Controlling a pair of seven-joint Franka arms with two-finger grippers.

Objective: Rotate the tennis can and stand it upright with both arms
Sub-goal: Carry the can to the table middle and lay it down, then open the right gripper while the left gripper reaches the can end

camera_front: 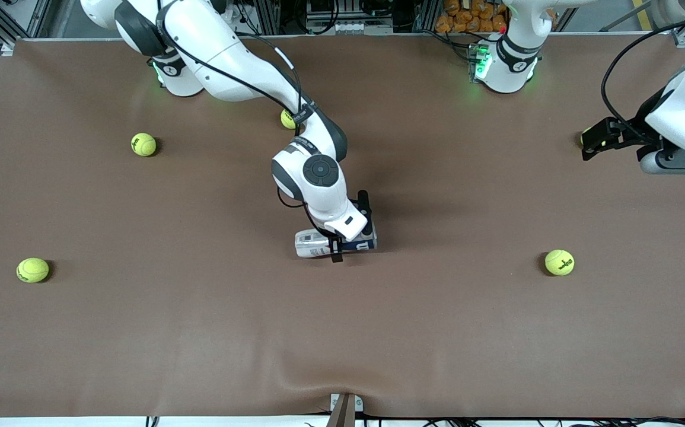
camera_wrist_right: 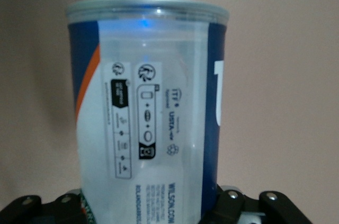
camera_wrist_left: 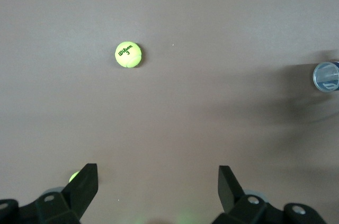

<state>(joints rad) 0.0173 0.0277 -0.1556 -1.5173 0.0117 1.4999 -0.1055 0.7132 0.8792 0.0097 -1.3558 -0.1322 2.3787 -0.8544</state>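
Observation:
The tennis can (camera_front: 312,244) lies on its side on the brown table (camera_front: 200,332), near its middle. Its label is white, dark blue and orange-red, and its silvery rim (camera_wrist_right: 147,6) points away from the wrist. The right gripper (camera_front: 348,237) is down over the can with its jaws against the can's two sides, and in the right wrist view (camera_wrist_right: 148,208) the can (camera_wrist_right: 148,102) fills the space between them. At the left arm's end of the table the left gripper (camera_front: 590,141) hangs over the table, open and empty (camera_wrist_left: 158,173). Its view catches the can's round end (camera_wrist_left: 326,77).
Several yellow tennis balls lie about: one (camera_front: 559,262) (camera_wrist_left: 128,54) toward the left arm's end, two (camera_front: 143,144) (camera_front: 32,270) toward the right arm's end, one (camera_front: 287,118) partly under the right arm. Another ball (camera_wrist_left: 74,177) peeks from under a left finger.

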